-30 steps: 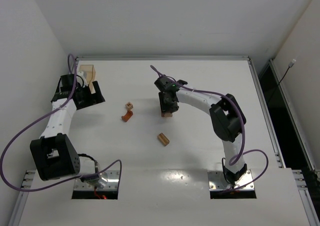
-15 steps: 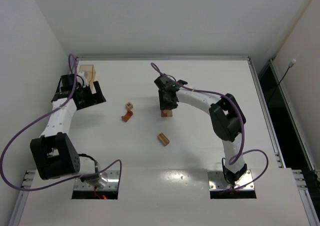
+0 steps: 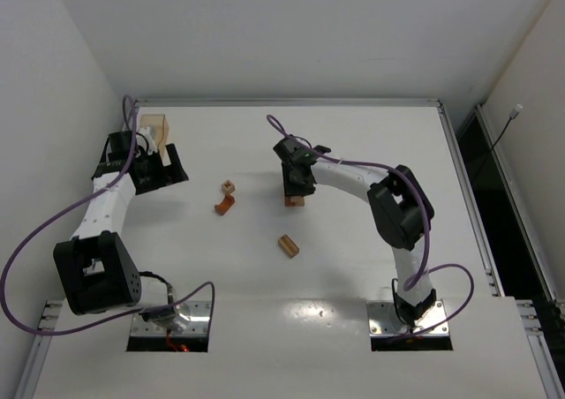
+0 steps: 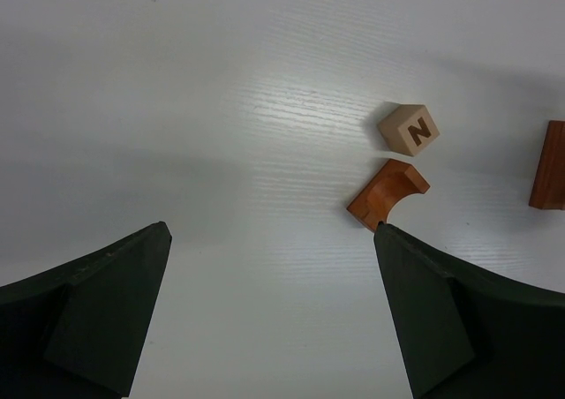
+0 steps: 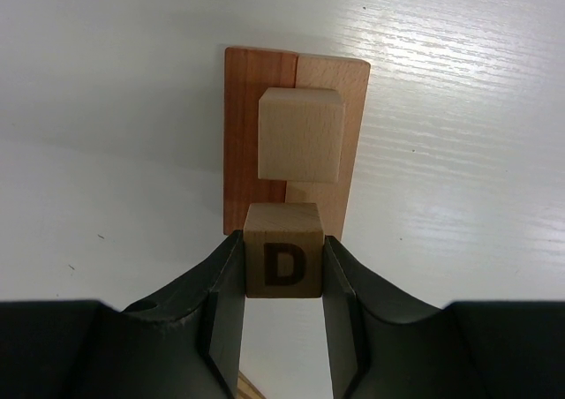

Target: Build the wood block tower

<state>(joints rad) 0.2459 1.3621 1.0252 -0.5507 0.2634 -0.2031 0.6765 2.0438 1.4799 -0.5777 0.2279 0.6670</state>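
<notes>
My right gripper [image 5: 282,271] is shut on a tan cube marked D [image 5: 282,259]. It holds the cube over the near end of two bars [image 5: 245,143] lying side by side, one reddish-brown and one light tan. A plain tan cube [image 5: 301,134] sits on the bars just beyond the D cube. I cannot tell whether the D cube touches the bars. From above, the right gripper [image 3: 296,180] covers this stack [image 3: 293,202]. My left gripper [image 4: 271,236] is open and empty over bare table, far left. Ahead of it lie an N cube [image 4: 409,129] and a reddish arch piece [image 4: 388,193].
A translucent amber box [image 3: 154,125] stands at the back left behind the left gripper [image 3: 157,165]. A loose tan block [image 3: 288,245] lies mid-table, nearer the arms. The N cube [image 3: 229,186] and arch [image 3: 224,207] sit between the two grippers.
The right gripper with the D cube has shifted very slightly over the stack. The left arm and the loose blocks have not moved.
</notes>
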